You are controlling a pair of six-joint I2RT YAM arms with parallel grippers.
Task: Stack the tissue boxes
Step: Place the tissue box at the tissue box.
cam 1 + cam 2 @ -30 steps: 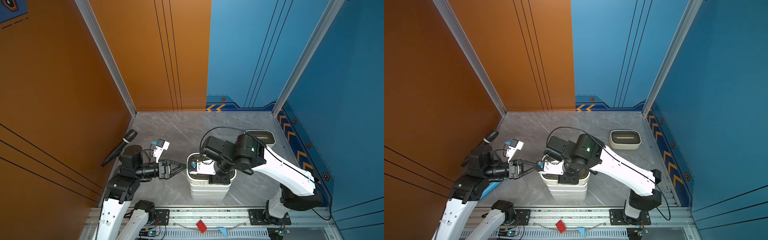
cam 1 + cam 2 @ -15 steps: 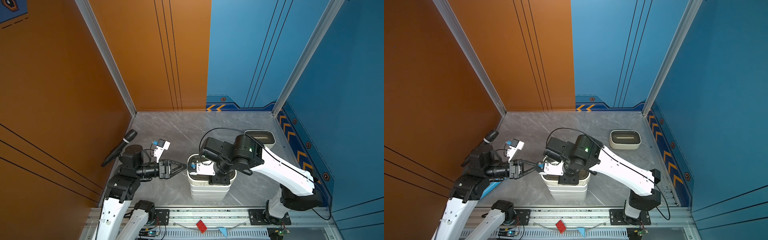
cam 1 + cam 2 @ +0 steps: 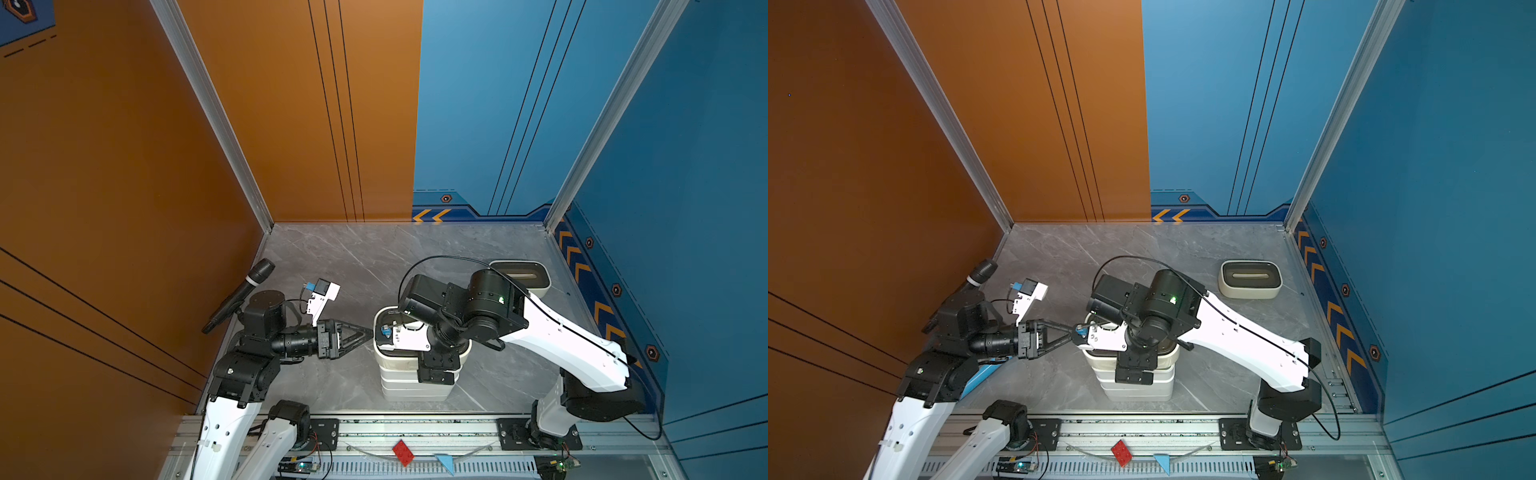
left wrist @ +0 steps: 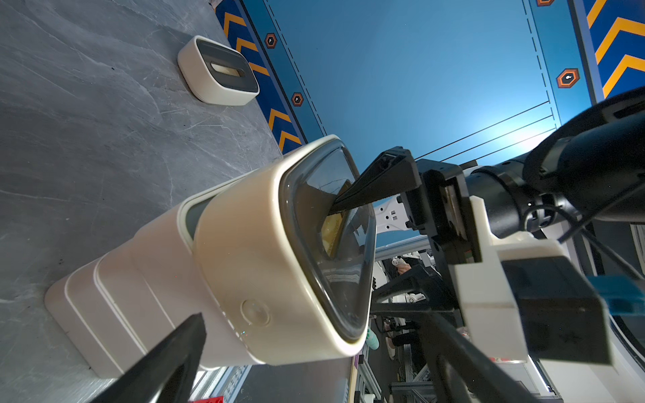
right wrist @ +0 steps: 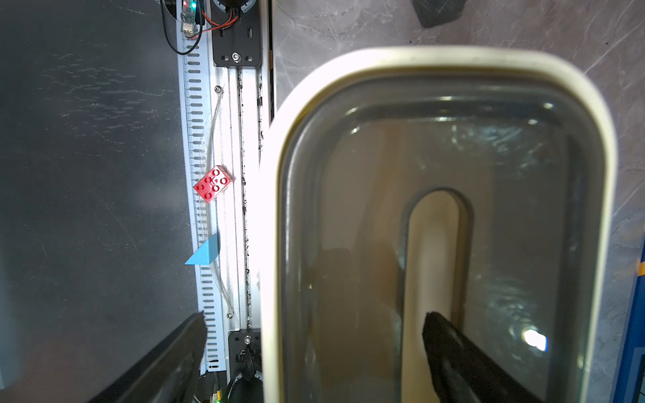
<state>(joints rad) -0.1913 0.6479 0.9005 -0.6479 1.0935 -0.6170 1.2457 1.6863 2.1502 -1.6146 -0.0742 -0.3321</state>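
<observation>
A stack of tissue boxes (image 3: pixel 415 386) stands at the front middle of the table, white boxes below. Its top box (image 4: pixel 244 261) is rounded cream with a dark top (image 5: pixel 366 209). My right gripper (image 5: pixel 314 349) hangs over it, open. One of its fingers (image 5: pixel 453 349) is in the oval slot and the other is outside the box's near wall. My left gripper (image 3: pixel 368 333) is open, level with the top box's left end (image 3: pixel 1088 353) and turned on its side. A second cream box (image 3: pixel 1250 279) lies alone at the back right.
A black microphone (image 3: pixel 241 297) leans by the orange left wall. A red brick (image 3: pixel 403 452) and a blue wedge (image 3: pixel 445 462) lie on the front rail. The back wall is half orange, half blue, and the right wall is blue.
My right gripper's jaws have spread apart, letting go of the top box's wall. Both arms and the stack have stayed in place.
</observation>
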